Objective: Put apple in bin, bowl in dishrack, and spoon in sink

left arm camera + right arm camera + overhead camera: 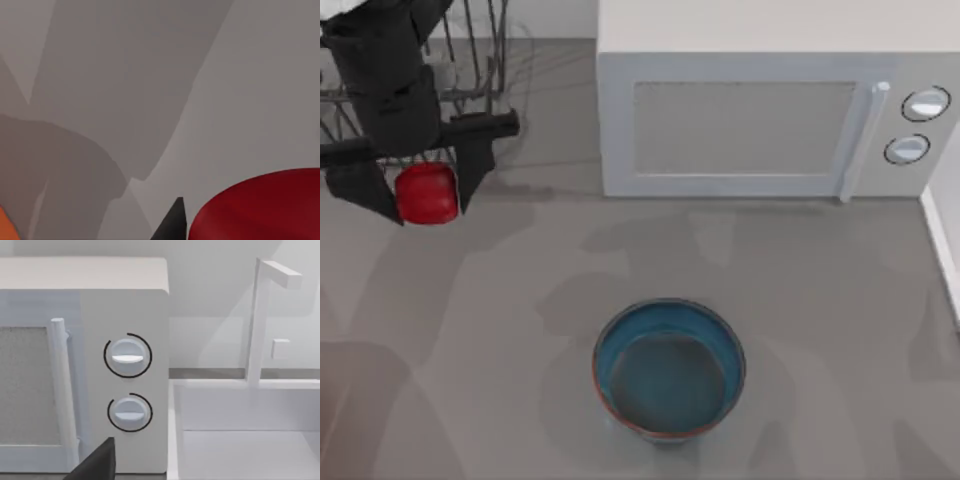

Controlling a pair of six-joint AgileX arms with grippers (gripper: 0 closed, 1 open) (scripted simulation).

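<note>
My left gripper [420, 198] is at the table's far left, shut on the red apple [426, 193], just in front of the dark wire dishrack [470, 60]. In the left wrist view the apple [260, 207] sits beside one dark fingertip [172, 222], above the grey table. The teal-blue bowl [668, 368] with a reddish rim stands upright at the front middle, apart from both arms. The white sink [250, 440] lies right of the microwave, and its edge [945, 250] is at the table's right. A dark part of my right gripper [97, 462] faces the microwave. The spoon and bin are out of view.
A white microwave [770, 120] with two knobs [127, 357] fills the back middle and right. A white tap [257, 320] rises behind the sink. An orange corner [6, 225] shows below the left gripper. Open grey tabletop lies between the apple and the bowl.
</note>
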